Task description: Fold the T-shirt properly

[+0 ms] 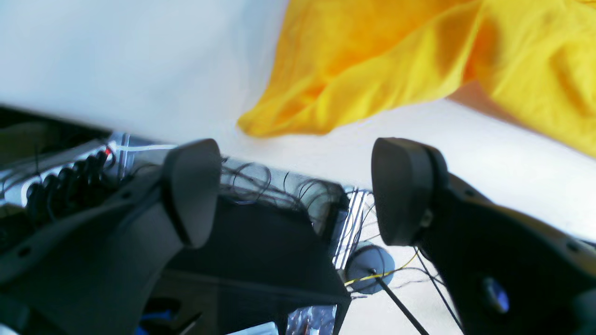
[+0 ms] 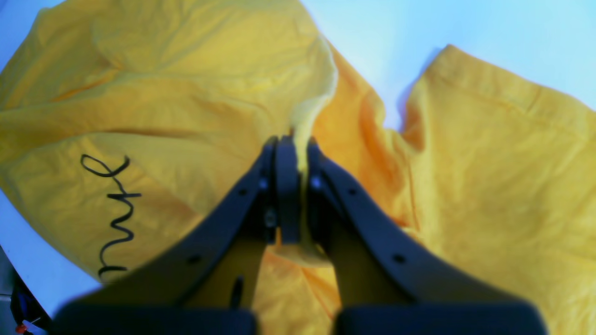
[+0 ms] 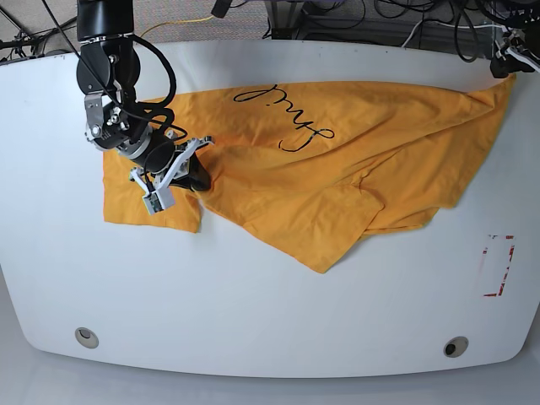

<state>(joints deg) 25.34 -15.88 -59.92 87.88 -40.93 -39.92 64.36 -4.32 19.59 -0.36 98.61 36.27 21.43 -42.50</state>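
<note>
My right claw (image 2: 292, 160) pinching fold of orange-yellow cotton T-shirt (image 2: 195, 97); my left claw (image 1: 298, 190) spread wide, holding nothing, shirt corner just ahead.

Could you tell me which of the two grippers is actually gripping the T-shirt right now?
The right gripper: its jaws are shut on a raised ridge of the T-shirt. The left gripper stands wide open and holds nothing, with the cloth's corner beyond its fingertips.
</note>
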